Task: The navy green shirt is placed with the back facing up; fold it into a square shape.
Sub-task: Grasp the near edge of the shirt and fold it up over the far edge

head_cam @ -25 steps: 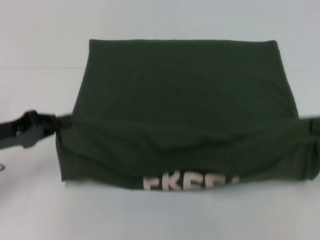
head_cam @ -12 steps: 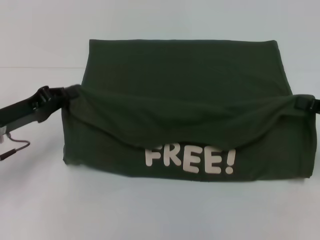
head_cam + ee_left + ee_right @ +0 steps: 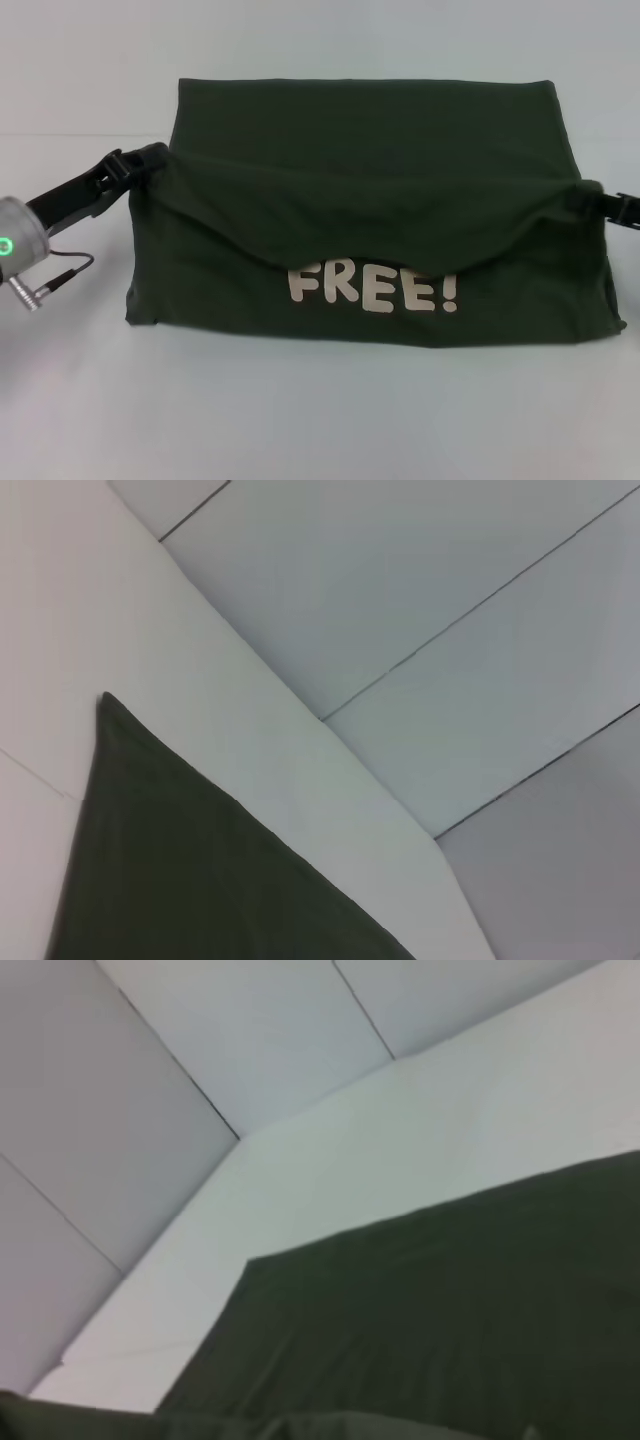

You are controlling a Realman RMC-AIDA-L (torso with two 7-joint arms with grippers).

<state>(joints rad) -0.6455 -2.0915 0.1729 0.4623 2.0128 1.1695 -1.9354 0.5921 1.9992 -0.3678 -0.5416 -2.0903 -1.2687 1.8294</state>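
1. The shirt (image 3: 365, 190) lies in the middle of the white table (image 3: 320, 420).
2. There is lots of bare table all around the shirt, most of it in front of its near edge.
3. The far edge of the shirt lies flat and straight. Both far corners are square.
4. The near edge also lies flat on the table.
5. A big flap of the shirt is lifted up. Its edge hangs in a curve, low in the middle and high at both ends.
6. The left gripper (image 3: 150, 160) pinches the flap's left end, up off the table.
7. The right gripper (image 3: 590, 195) pinches the flap's right end, at about the same height.
8. The shirt is dark green and soft.
9. Pale letters (image 3: 375, 290) under the flap say "FREE!".
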